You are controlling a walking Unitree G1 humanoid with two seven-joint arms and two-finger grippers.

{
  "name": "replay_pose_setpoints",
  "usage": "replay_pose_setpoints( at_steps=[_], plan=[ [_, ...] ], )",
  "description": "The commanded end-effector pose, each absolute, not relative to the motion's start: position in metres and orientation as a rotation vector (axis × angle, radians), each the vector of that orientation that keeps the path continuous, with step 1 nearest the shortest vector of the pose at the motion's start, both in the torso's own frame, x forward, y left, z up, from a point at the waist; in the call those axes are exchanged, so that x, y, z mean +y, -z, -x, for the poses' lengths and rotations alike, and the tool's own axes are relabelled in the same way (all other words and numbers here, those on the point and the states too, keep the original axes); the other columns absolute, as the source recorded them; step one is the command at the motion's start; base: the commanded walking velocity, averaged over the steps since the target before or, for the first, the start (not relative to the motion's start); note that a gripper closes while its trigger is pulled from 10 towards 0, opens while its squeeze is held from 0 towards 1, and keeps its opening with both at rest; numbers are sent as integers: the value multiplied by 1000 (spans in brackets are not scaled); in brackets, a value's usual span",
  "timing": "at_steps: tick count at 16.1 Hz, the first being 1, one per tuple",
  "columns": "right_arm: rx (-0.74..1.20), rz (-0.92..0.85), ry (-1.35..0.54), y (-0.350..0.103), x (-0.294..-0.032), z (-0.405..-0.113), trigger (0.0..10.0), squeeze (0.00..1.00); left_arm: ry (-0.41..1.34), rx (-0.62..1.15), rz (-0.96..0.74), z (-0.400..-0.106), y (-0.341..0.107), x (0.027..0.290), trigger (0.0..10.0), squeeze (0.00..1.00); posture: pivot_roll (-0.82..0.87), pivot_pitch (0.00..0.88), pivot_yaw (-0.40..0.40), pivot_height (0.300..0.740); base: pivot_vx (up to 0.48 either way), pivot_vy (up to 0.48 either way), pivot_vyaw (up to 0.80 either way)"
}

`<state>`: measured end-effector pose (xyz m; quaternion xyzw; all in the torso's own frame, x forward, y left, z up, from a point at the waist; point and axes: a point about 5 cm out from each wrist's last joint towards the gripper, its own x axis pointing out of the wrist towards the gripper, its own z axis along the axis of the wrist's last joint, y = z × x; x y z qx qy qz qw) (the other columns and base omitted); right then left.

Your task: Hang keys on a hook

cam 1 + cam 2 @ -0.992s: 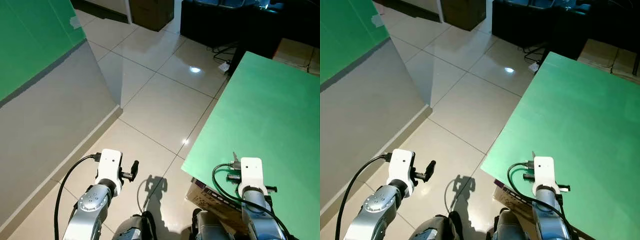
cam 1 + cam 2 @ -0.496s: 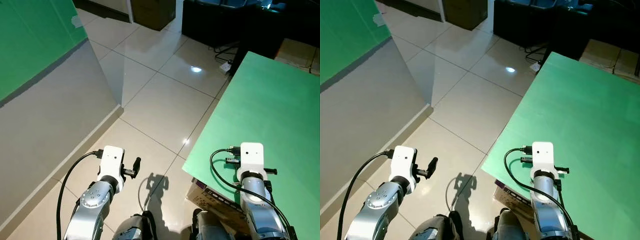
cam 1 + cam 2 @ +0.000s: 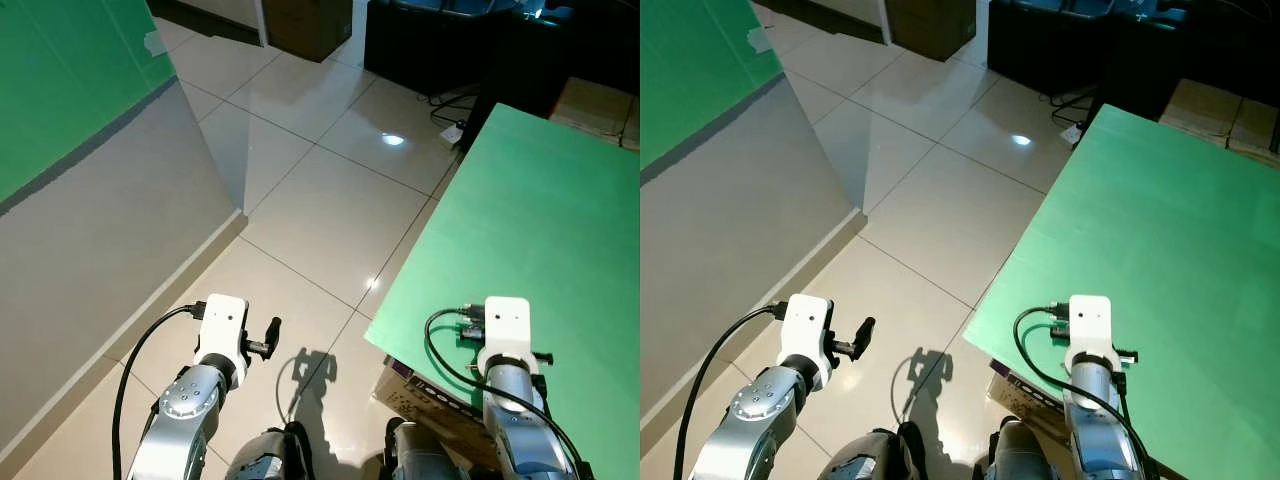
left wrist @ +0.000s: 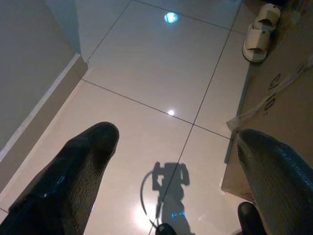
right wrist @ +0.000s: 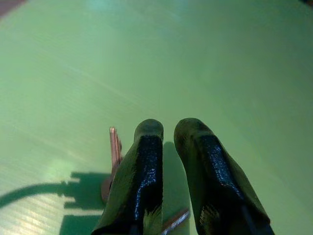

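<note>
Lower right of the head view: right gripper (image 5: pixel 168 129) hangs over the green board (image 3: pixel 540 220), fingers nearly together and clamped on the keys (image 5: pixel 113 161); copper key blades poke out beside the left finger and below, in the right wrist view; compared with 0.5 s ago the right wrist sits slightly higher and rotated, so the arm is settling its hold, not yet travelling; lower left: left gripper (image 4: pixel 171 161) idle over the tiled floor (image 3: pixel 330 200), 2 fingers wide apart, empty, unchanged; a cardboard box (image 4: pixel 279 112) beside it; farther up-frame, dark furniture (image 3: pixel 440 40); no hook visible; judgement: keys secured, hook not yet found, task early.
</note>
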<state>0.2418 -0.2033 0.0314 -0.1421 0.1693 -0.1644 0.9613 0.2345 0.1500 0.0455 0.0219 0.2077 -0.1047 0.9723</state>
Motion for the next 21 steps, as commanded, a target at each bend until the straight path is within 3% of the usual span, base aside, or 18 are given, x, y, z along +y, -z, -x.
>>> replay_pose_setpoints(
  at_steps=[1, 11, 12, 21],
  plan=[
    [379, 273, 351, -25, -206, -236, 10000, 1000, 198, 437, -56, -232, -42, 153, 10000, 0, -181, 215, 102, 740, 0, 0, 0],
    [420, 274, 346, -18, -204, -233, 10000, 1000, 196, 439, -59, -230, -43, 153, 10000, 0, -175, 223, 103, 740, 0, 0, 0],
    [432, 269, 331, -17, -202, -234, 10000, 0, 196, 440, -58, -230, -43, 153, 10000, 0, -175, 223, 103, 740, 0, 0, 0],
    [472, 258, 291, -7, -195, -240, 10000, 0, 194, 439, -64, -229, -44, 155, 10000, 0, -161, 226, 109, 740, 0, 0, 0]
  ],
)
